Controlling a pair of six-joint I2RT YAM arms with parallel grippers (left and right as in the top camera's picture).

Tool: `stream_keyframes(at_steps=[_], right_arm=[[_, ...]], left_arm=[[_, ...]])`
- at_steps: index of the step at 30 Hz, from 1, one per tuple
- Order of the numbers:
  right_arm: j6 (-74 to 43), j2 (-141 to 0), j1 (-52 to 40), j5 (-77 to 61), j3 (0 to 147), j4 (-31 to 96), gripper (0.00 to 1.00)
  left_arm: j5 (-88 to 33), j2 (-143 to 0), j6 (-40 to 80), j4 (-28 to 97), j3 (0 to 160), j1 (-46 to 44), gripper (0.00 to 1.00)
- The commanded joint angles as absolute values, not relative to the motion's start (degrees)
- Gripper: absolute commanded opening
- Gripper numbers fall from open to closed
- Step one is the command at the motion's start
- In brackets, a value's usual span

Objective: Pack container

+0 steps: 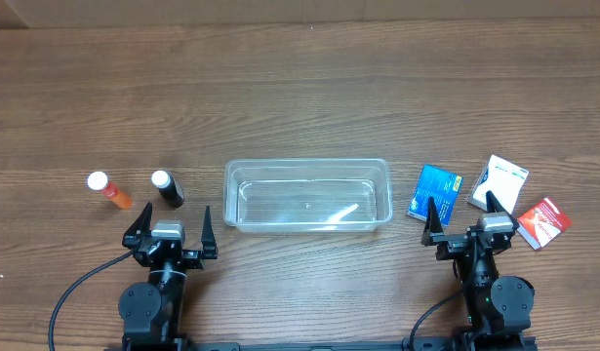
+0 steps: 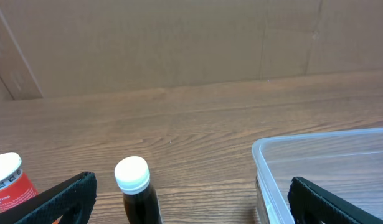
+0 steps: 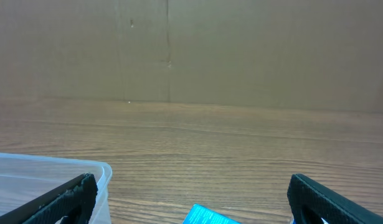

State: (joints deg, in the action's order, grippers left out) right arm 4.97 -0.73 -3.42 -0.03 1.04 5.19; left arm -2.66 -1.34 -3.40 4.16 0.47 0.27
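Observation:
The clear plastic container (image 1: 308,194) sits mid-table with nothing in it; its corner shows in the left wrist view (image 2: 316,168) and the right wrist view (image 3: 48,180). A dark bottle with a white cap (image 1: 167,187) (image 2: 136,186) and an orange bottle with a white cap (image 1: 109,188) (image 2: 7,180) stand to its left. A blue packet (image 1: 435,194) (image 3: 207,216), a white packet (image 1: 499,183) and a red packet (image 1: 541,222) lie to its right. My left gripper (image 1: 170,227) (image 2: 191,199) is open just in front of the dark bottle. My right gripper (image 1: 461,225) (image 3: 191,199) is open just in front of the blue packet.
The wooden table (image 1: 300,88) stretches back beyond the container. A brown cardboard wall (image 2: 179,43) (image 3: 241,50) stands at the table's far edge.

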Motion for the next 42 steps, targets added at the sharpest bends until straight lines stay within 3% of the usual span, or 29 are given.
stream_keyframes(at_steps=[1, 25, 33, 42], right_arm=[[5.4, -0.2, -3.3, -0.1, 0.5, 4.8, 1.00], [5.3, -0.2, -3.3, -1.2, 0.5, 4.6, 1.00], [0.0, -0.5, -3.3, -1.5, 2.7, 6.6, 1.00], [-7.6, -17.0, -3.2, -1.0, 16.3, 10.3, 1.00]], left_arm=[[-3.4, -0.8, -4.3, 4.1, 0.3, 0.7, 1.00], [-3.9, -0.8, -4.3, 4.0, 0.3, 0.7, 1.00], [-4.1, -0.8, 6.4, 9.3, 3.7, 0.7, 1.00], [-4.1, -10.6, 6.4, 18.7, 21.0, 0.7, 1.00]])
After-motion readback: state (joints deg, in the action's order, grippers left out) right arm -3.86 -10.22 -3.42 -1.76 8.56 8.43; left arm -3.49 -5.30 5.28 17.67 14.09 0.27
